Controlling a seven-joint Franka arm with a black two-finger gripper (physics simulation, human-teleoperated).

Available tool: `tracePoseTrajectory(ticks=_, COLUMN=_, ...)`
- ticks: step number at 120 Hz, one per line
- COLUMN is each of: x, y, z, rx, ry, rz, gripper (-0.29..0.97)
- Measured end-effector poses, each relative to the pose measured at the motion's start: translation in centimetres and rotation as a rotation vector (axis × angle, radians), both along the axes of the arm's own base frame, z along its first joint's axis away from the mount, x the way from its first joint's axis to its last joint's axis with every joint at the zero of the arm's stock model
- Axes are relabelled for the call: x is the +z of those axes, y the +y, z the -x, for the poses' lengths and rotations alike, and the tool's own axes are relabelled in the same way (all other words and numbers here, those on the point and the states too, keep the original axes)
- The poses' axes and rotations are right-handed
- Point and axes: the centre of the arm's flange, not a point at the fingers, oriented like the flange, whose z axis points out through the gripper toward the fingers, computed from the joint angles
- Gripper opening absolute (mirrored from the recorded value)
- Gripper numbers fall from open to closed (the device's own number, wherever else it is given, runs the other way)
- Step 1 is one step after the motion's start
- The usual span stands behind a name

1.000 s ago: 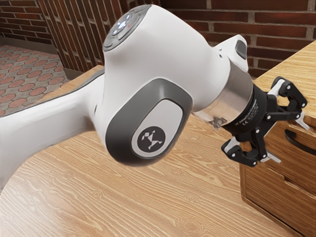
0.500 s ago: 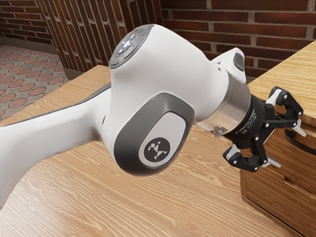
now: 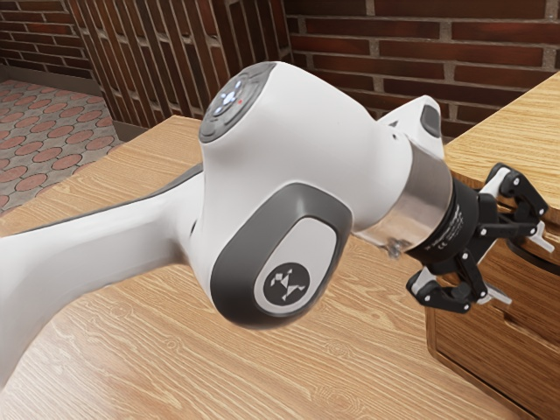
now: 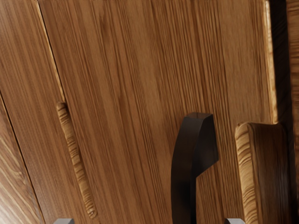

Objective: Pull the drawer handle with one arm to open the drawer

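Both spread jaws now nearer the drawer handle [image 4: 191, 168].

The drawer cabinet [image 3: 512, 122] is standing on the wooden table [image 3: 175, 350] at the exterior view's right edge, its drawer fronts facing the exterior view's left. The arm [image 3: 289, 192] is hanging over the tabletop, coming in from the exterior view's left. The gripper [image 3: 522, 269] is sitting right at the upper drawer front [image 3: 534, 306], above the lower drawer [image 3: 490, 350]. The drawer handle [image 3: 547, 261] is lying between the spread fingers. In the wrist view the drawer handle [image 4: 189, 172] is standing off the upper drawer front [image 4: 140, 93], between the two fingertips [image 4: 63, 221]. A brick wall [image 3: 437, 44] is running behind the table, and a tiled floor [image 3: 44, 131] is lying beyond the table's far edge at the exterior view's left.
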Motion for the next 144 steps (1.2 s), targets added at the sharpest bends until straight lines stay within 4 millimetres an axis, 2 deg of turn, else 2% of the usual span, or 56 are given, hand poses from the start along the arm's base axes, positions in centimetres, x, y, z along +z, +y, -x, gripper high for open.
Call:
tracePoseTrajectory(ticks=18, x=0.0, y=0.2, z=-0.2, rx=0.001, ry=-0.007, rz=0.008, gripper=0.38)
tracePoseTrajectory(ticks=67, x=-1.7, y=0.6, z=-0.4, rx=0.007, ry=0.017, rz=0.009, gripper=0.36)
tracePoseTrajectory(ticks=91, x=-1.4, y=-0.5, z=0.2, rx=-0.013, ry=0.013, rz=0.011, gripper=0.36)
tracePoseTrajectory(ticks=113, x=-1.4, y=-0.7, z=0.3, rx=-0.017, ry=0.011, rz=0.010, gripper=0.35)
tracePoseTrajectory(ticks=144, x=-1.4, y=-0.9, z=0.5, rx=-0.019, ry=0.009, rz=0.003, gripper=0.23)
